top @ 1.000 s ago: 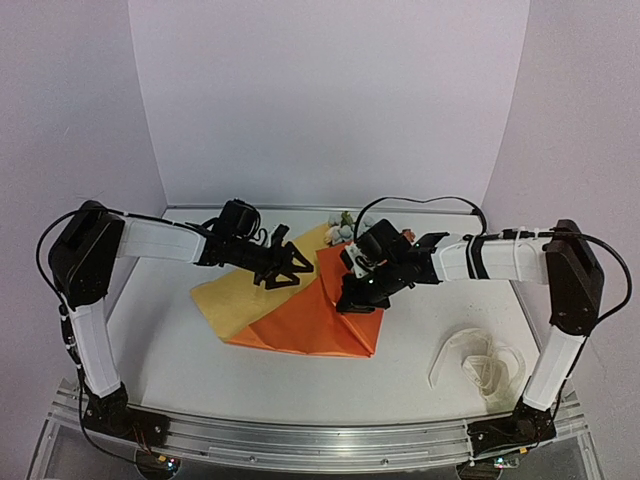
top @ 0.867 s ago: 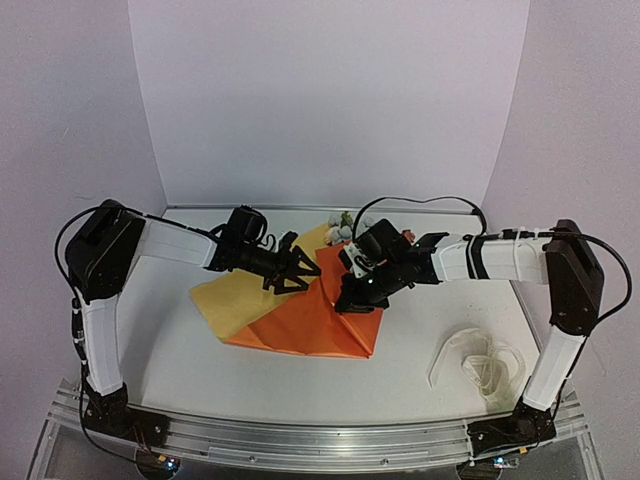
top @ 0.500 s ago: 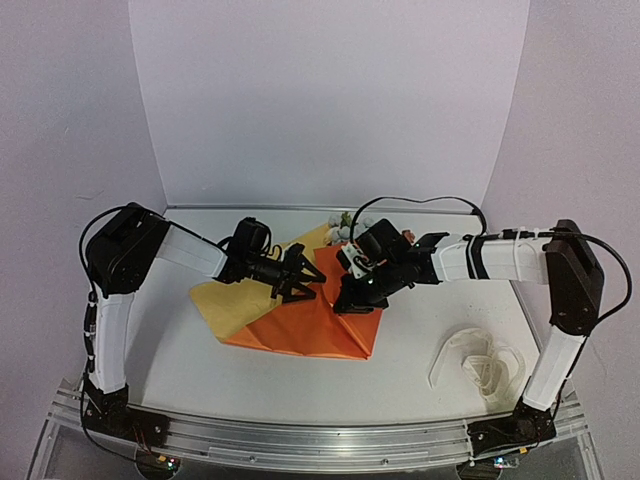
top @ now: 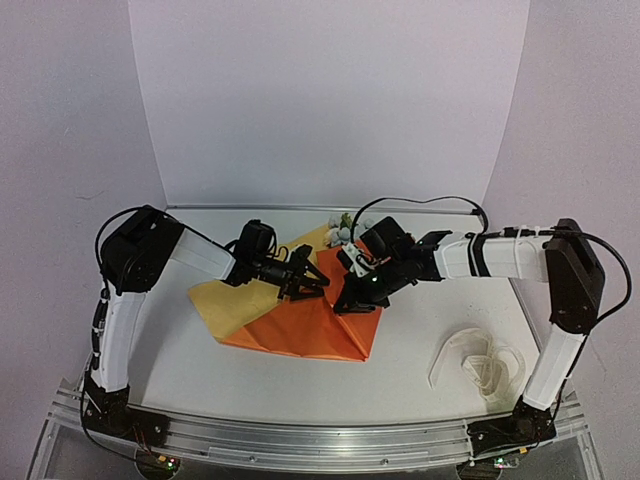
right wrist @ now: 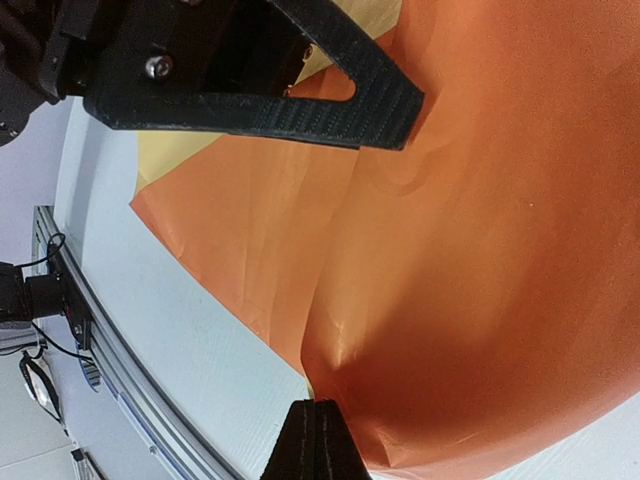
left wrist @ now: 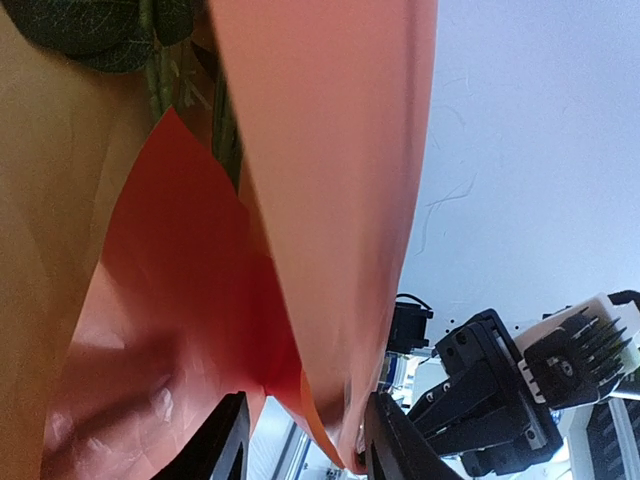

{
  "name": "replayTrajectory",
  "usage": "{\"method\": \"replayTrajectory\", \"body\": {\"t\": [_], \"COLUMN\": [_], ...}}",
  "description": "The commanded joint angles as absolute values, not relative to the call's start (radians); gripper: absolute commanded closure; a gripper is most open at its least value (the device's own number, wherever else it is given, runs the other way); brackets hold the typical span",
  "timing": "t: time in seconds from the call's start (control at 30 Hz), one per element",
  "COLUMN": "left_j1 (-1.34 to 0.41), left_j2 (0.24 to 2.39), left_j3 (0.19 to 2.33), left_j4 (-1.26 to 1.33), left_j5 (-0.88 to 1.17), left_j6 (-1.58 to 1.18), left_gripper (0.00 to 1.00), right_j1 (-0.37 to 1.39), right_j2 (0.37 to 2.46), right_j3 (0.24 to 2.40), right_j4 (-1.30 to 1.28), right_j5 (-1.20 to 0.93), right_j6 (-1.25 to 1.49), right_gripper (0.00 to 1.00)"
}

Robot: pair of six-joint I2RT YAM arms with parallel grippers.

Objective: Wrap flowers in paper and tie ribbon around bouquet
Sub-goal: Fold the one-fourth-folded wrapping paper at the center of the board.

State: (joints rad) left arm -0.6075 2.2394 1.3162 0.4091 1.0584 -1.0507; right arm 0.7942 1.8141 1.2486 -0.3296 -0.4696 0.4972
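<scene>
The orange paper lies folded mid-table, its yellow reverse showing at the left. Blooms of the flowers stick out at its far end. Green stems run under a raised orange flap. My left gripper straddles that flap's lower edge; its jaws stand apart, one finger against the paper, the other clear of it. My right gripper is shut on the paper's edge, holding a fold up beside the left gripper's finger. No cone-shaped bouquet shows.
The cream ribbon lies in a loose heap at the near right of the white table. Pale walls enclose the back and both sides. The two grippers are close together over the paper's middle.
My left gripper has slid right along the paper toward the right gripper and its jaws have narrowed around the raised flap. The right gripper has kept its hold in place.
</scene>
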Motion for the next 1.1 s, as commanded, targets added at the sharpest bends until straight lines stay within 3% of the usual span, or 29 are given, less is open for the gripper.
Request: {"method": "replayTrajectory", "body": {"t": [0.0,0.17,0.33,0.47,0.63,0.73,0.8,0.87,0.97,1.07], "left_j1": [-0.606,-0.606,-0.615,-0.616,-0.615,-0.612,-0.611,-0.611,-0.611,-0.61], "left_j2": [2.252,2.26,2.271,2.269,2.271,2.248,2.209,2.167,2.119,2.091], "left_j3": [1.369,1.39,1.404,1.398,1.388,1.364,1.342,1.319,1.283,1.24], "left_j4": [0.47,0.451,0.45,0.451,0.465,0.475,0.423,0.343,0.249,0.222], "left_j5": [1.095,1.106,1.135,1.138,1.133,1.09,1.026,0.945,0.821,0.742], "left_j6": [-1.045,-0.998,-0.989,-0.989,-1.0,-0.992,-0.94,-0.859,-0.774,-0.73], "left_gripper": [0.61,0.72,0.66,0.67,0.85,0.99,1.0,1.0,1.0,1.0], "right_j1": [0.777,0.768,0.765,0.765,0.765,0.765,0.765,0.763,0.757,0.747], "right_j2": [1.798,1.791,1.795,1.805,1.812,1.801,1.777,1.75,1.717,1.689], "right_j3": [1.237,1.234,1.241,1.249,1.26,1.246,1.224,1.194,1.157,1.117], "right_j4": [-0.326,-0.348,-0.365,-0.367,-0.38,-0.388,-0.387,-0.385,-0.384,-0.376], "right_j5": [-0.519,-0.542,-0.567,-0.578,-0.581,-0.539,-0.499,-0.463,-0.407,-0.347], "right_j6": [0.469,0.45,0.436,0.436,0.433,0.442,0.454,0.464,0.491,0.525], "right_gripper": [1.0,1.0,1.0,1.0,1.0,0.82,0.59,0.43,0.32,0.28]}}
